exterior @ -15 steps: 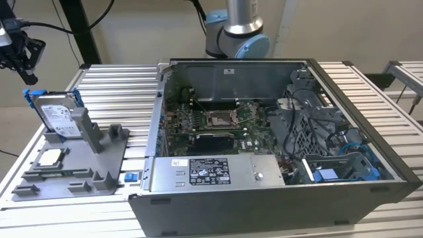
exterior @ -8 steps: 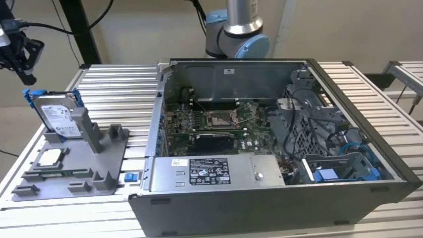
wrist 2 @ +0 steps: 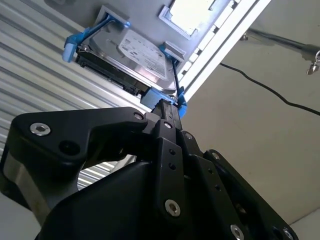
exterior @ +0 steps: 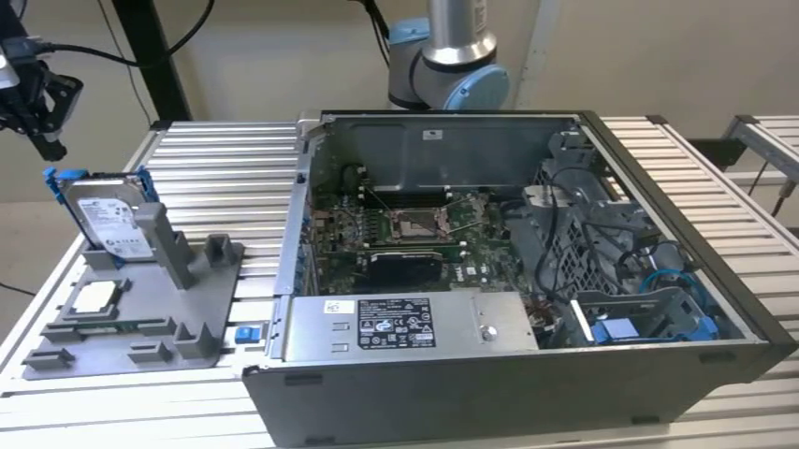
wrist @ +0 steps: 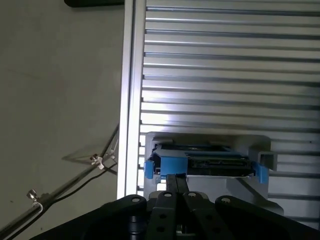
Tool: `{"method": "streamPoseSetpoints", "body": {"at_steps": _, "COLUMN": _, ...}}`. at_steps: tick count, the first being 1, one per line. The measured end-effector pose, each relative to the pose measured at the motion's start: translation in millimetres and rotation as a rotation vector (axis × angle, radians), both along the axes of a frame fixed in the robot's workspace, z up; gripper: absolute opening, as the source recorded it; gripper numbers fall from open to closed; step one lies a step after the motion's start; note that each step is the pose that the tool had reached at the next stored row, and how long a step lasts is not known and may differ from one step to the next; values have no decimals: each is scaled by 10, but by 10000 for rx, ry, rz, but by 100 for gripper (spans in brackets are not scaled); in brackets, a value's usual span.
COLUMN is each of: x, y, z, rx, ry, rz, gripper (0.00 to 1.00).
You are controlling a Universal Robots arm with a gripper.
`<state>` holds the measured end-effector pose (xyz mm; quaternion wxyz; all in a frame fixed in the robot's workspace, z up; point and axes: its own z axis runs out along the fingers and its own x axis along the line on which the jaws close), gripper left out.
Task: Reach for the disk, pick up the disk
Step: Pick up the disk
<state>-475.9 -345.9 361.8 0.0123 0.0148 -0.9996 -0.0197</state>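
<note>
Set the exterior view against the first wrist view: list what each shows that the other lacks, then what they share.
Exterior view, not first wrist view: the open computer case, the arm's base, a square chip on the grey holder, the disk's label.
First wrist view, not exterior: a thin metal rod off the table's edge, the disk's connector edge.
Both: the disk standing in the grey holder, the ribbed table, the gripper near the disk, not touching it.

We saw a silver-grey disk (exterior: 108, 217) with a white printed label, edged by a bright blue bracket (wrist 2: 75, 42). The holder (exterior: 156, 313) was plain mid-grey and the gripper (wrist: 176, 181) matt black. The table (exterior: 231, 168) was silver, striped with parallel ribs, and the computer case (exterior: 500, 398) was dark grey around a green board (exterior: 418, 229).
</note>
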Motion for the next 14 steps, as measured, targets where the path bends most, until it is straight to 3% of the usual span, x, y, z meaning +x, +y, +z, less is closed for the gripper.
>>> {"method": "streamPoseSetpoints", "body": {"at_steps": 8, "x": 0, "y": 0, "z": 0, "rx": 0, "ry": 11, "rz": 98, "gripper": 0}}
{"method": "streamPoseSetpoints", "body": {"at_steps": 14, "x": 0, "y": 0, "z": 0, "rx": 0, "ry": 10, "rz": 690, "gripper": 0}}
